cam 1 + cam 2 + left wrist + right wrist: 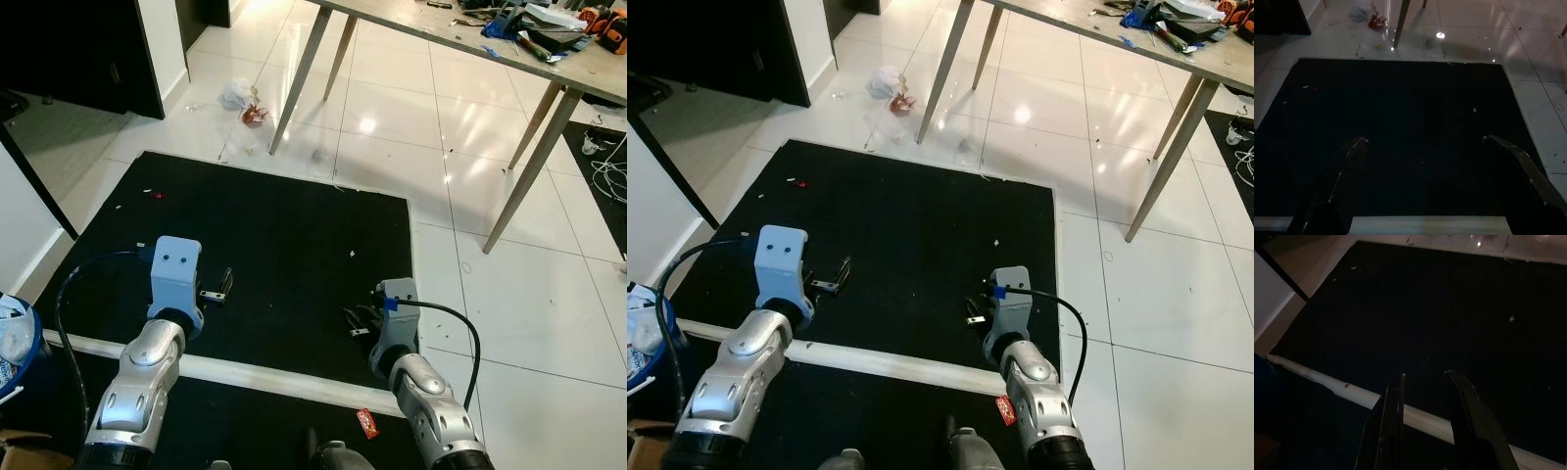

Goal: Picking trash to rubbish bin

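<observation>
Trash (245, 101) past black mat (274, 235), seen head-on; red wrapper (366, 422) near. Left gripper (1425, 147) wide; right gripper (1425, 379) narrow, empty. Wrist views dark.

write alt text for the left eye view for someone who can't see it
Two silver robot arms reach over a black mat on a white tiled floor, the left gripper open and the right gripper narrowly open. Crumpled white and red trash lies beyond the mat by a table leg, and a red wrapper lies near the robot.
</observation>
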Motion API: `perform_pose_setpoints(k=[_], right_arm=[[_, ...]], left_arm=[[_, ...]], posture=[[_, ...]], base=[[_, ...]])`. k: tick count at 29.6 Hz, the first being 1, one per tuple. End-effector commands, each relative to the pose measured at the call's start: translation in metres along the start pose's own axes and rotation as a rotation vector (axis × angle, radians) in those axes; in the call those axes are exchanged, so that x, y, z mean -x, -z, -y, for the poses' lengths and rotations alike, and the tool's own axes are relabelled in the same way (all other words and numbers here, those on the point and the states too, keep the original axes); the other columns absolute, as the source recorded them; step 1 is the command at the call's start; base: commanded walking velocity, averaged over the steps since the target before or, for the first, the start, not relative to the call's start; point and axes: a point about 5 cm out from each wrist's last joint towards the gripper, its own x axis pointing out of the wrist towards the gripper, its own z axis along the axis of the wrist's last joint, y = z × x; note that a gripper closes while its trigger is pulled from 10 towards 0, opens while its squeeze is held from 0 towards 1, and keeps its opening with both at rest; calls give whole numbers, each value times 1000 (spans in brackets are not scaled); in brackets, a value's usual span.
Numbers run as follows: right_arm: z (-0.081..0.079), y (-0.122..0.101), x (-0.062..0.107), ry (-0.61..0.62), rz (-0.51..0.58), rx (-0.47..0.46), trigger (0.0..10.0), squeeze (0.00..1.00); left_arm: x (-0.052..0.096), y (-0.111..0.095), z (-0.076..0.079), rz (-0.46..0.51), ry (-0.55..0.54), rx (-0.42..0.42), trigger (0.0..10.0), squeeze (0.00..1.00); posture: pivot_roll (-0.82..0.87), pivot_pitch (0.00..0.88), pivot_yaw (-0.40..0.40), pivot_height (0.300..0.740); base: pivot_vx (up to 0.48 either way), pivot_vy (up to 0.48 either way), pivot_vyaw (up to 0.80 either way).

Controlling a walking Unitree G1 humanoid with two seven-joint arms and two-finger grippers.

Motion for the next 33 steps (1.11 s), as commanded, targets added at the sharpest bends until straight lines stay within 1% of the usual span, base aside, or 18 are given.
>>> perform_pose_setpoints(k=[1,3,6,8,14,17,29,32,33], right_arm=[[6,9,3,31,-26,-16,10000,0],[7,10,3,36,-28,-16,10000,0],[7,10,3,39,-29,-14,10000,0],[7,11,3,39,-29,-12,10000,0],[4,14,5,35,-36,-12,10000,0],[4,15,5,34,-35,-13,10000,0],[-3,15,6,24,-25,-21,10000,0],[-2,15,6,27,-19,-21,10000,0],[-2,13,6,27,-13,-22,10000,0]], left_arm=[[2,11,2,-33,6,8,10000,0],[2,13,3,-43,9,4,10000,0],[3,18,2,-89,2,-30,10000,0],[3,20,2,-112,0,-38,10000,0],[3,15,-2,-76,-23,-2,10000,0],[3,15,-2,-73,-23,-1,10000,0],[1,11,5,-64,-10,8,10000,0],[-1,11,9,-65,-4,8,10000,0],[-3,10,12,-63,8,8,10000,0]], posture=[[74,162,-50,740],[74,154,-55,740],[70,146,-60,740],[71,144,-61,740],[76,145,-73,740],[76,145,-73,740],[68,138,-72,740],[67,132,-69,740],[64,134,-70,740]], base=[[289,0,0],[285,0,0],[290,0,0],[300,0,0],[341,0,0],[386,0,0],[391,0,0],[393,0,0],[390,0,0]])
